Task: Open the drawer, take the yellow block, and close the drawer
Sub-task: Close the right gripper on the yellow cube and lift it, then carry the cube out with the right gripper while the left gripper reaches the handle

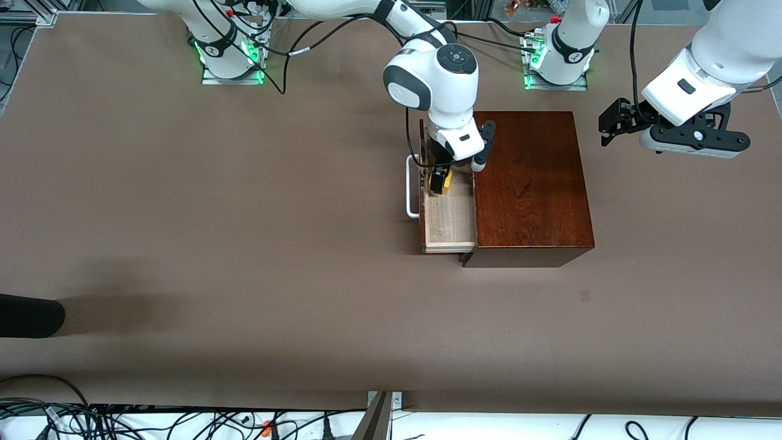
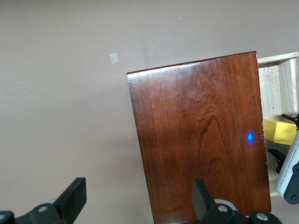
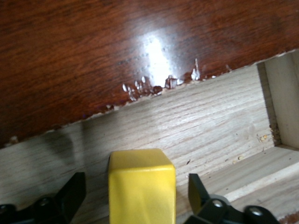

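Observation:
The drawer (image 1: pixel 449 223) of the dark wooden box (image 1: pixel 531 183) is pulled out toward the right arm's end of the table, with its white handle (image 1: pixel 410 186) in front. The yellow block (image 1: pixel 448 181) sits on the drawer's pale floor. My right gripper (image 1: pixel 441 182) is down inside the drawer, open, with a finger on each side of the block (image 3: pixel 141 189) and a gap on both sides. My left gripper (image 1: pixel 613 124) is open and empty, waiting in the air over the table beside the box, toward the left arm's end. The left wrist view shows the box top (image 2: pixel 201 140) and the block (image 2: pixel 279 132).
A black object (image 1: pixel 27 315) lies at the table's edge toward the right arm's end, nearer the front camera. A small pale mark (image 1: pixel 584 296) is on the table nearer the front camera than the box. Cables (image 1: pixel 183 421) run along the front edge.

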